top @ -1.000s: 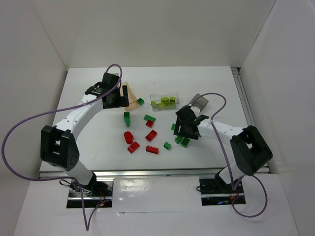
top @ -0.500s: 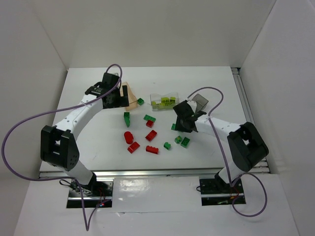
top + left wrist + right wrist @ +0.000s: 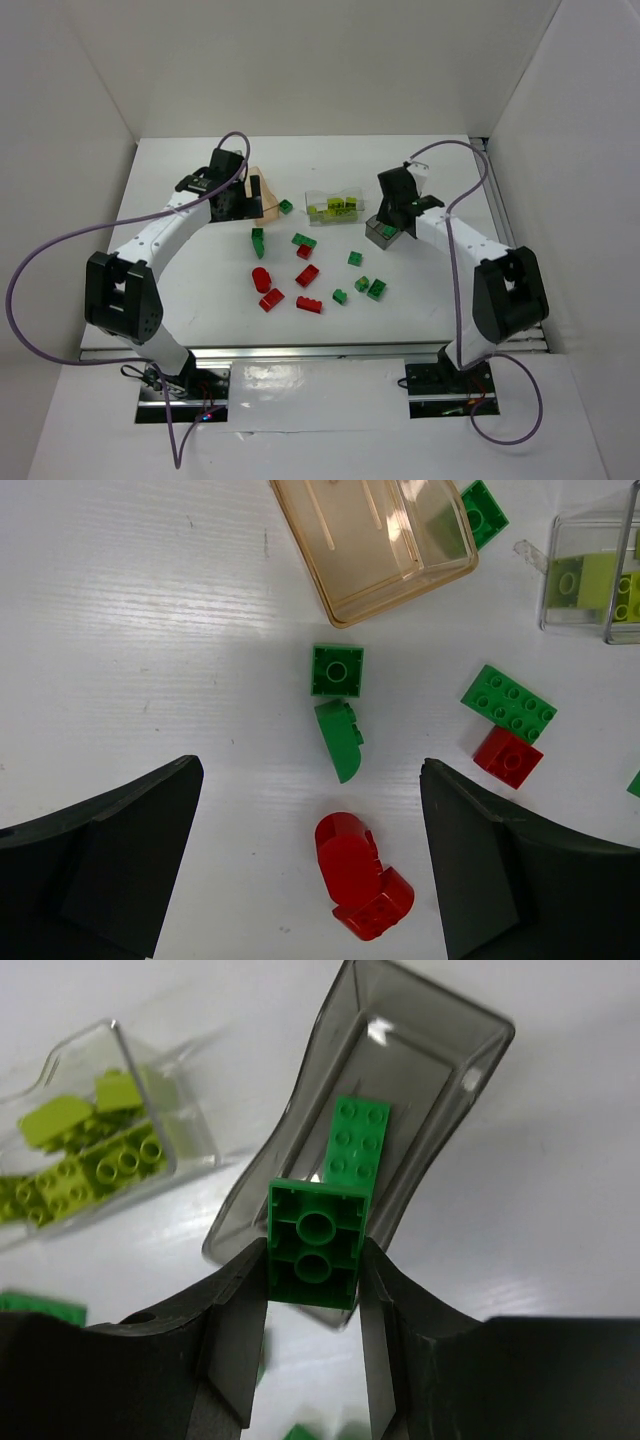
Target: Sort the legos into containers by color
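Note:
My right gripper (image 3: 315,1290) (image 3: 396,212) is shut on a dark green brick (image 3: 316,1256), studs facing away, and holds it over the near end of the smoky grey container (image 3: 470,1110) (image 3: 382,233). One green brick (image 3: 357,1140) lies inside that container. My left gripper (image 3: 310,768) (image 3: 236,196) hangs open by the peach container (image 3: 370,540) (image 3: 266,196), above a rounded red brick (image 3: 355,875). The clear container (image 3: 322,200) (image 3: 190,1130) holds yellow-green bricks (image 3: 338,209). Loose red legos (image 3: 308,275) and green legos (image 3: 377,289) lie mid-table.
Below the left gripper lie a green square brick (image 3: 337,670), a green sloped brick (image 3: 342,738), a green plate (image 3: 508,702) and a red brick (image 3: 508,757). Another green brick (image 3: 286,206) rests beside the peach container. White walls enclose the table.
My right gripper has shut on a green brick among the loose legos, lifted it and carried it back to above the grey container. The left arm has stayed put.

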You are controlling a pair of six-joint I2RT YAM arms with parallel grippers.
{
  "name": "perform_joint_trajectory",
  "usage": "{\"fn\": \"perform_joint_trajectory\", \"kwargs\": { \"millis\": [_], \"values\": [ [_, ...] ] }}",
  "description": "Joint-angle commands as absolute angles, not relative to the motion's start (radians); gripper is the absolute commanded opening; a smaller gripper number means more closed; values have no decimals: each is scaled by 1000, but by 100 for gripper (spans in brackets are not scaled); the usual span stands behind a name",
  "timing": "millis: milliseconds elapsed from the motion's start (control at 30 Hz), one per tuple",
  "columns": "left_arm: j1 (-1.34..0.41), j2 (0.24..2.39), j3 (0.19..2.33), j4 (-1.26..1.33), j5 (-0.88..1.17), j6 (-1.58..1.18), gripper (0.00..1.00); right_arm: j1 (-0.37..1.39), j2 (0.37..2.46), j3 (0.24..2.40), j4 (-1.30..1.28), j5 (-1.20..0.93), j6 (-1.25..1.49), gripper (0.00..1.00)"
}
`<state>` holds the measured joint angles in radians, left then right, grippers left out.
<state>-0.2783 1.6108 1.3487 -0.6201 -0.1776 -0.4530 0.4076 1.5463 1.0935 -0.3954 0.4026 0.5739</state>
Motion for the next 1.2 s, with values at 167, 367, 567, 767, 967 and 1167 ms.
{"fn": "perform_joint_trajectory", "kwargs": {
  "millis": [167, 367, 567, 767, 967, 1167],
  "values": [
    [-278, 1592, 1388, -620, -187, -471, 99, 368, 1672, 1232, -347, 408, 505, 82],
    [-278, 1592, 1388, -620, -187, -471, 99, 446, 1464, 1086, -408, 428, 566, 72],
    [-278, 1612, 1397, -620, -187, -471, 99, 551, 1261, 862, -560, 373, 771, 79],
    [-287, 1621, 1388, -620, -178, -471, 99, 584, 1193, 697, -566, 253, 911, 76],
    [-287, 1611, 1388, -620, -187, -471, 99, 584, 1255, 675, -517, 175, 865, 76],
    [-287, 1611, 1388, -620, -187, -471, 99, 584, 1324, 693, -471, 152, 821, 76]
  ]
}}
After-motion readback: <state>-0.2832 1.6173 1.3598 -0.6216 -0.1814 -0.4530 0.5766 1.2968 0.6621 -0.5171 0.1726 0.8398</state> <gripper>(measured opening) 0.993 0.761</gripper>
